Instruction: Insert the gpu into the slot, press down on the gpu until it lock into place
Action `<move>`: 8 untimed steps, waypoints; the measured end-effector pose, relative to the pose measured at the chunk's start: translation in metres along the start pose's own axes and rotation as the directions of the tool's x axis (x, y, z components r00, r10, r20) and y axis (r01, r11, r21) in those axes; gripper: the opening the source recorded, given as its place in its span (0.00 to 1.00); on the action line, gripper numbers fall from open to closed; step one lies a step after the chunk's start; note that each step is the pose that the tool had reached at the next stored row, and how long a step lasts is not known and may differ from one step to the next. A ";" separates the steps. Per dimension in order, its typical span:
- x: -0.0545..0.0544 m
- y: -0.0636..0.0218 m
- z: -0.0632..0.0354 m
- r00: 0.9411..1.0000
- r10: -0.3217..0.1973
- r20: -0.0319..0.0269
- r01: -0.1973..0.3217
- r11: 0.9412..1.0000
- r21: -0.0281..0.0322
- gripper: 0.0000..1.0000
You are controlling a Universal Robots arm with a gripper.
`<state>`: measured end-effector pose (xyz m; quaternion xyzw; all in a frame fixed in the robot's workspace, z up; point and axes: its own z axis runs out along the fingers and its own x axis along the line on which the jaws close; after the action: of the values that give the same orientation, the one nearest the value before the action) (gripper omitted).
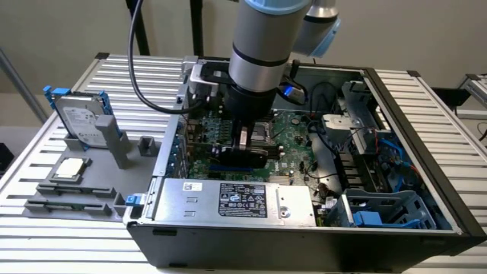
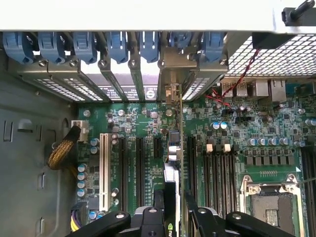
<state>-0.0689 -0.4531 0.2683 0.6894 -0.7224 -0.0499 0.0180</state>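
My gripper [image 1: 245, 144] reaches down into the open PC case [image 1: 304, 240] over the green motherboard [image 1: 293, 142]. It is shut on the gpu [image 1: 247, 155], a small black card held upright on its edge. The bright blue slot [image 1: 228, 169] runs just under the card's lower edge; I cannot tell whether the card touches it. From the wrist, the gpu [image 2: 173, 165] appears edge-on between the two black fingers [image 2: 197, 217], with its metal bracket toward the rear expansion openings [image 2: 170, 91]. My gripper [image 2: 174, 217] straddles the card's near end.
A silver labelled power supply [image 1: 236, 200] lies along the case front. Black memory strips [image 2: 222, 168] and the CPU socket [image 2: 269, 207] lie beside the card. A white connector strip [image 2: 103, 170] stands on the other side. Outside the case, a blue-framed drive [image 1: 80, 120] stands on a grey fixture.
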 end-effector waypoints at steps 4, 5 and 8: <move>0.000 -0.0001 0.0013 1.000 0.000 0.001 0.000 1.000 0.000 0.26; 0.000 -0.0002 0.0017 1.000 0.000 0.001 0.000 1.000 0.000 0.26; 0.000 -0.0003 0.0028 1.000 0.000 0.001 0.000 1.000 0.000 0.26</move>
<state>-0.0689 -0.4530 0.2654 0.6894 -0.7224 -0.0502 0.0177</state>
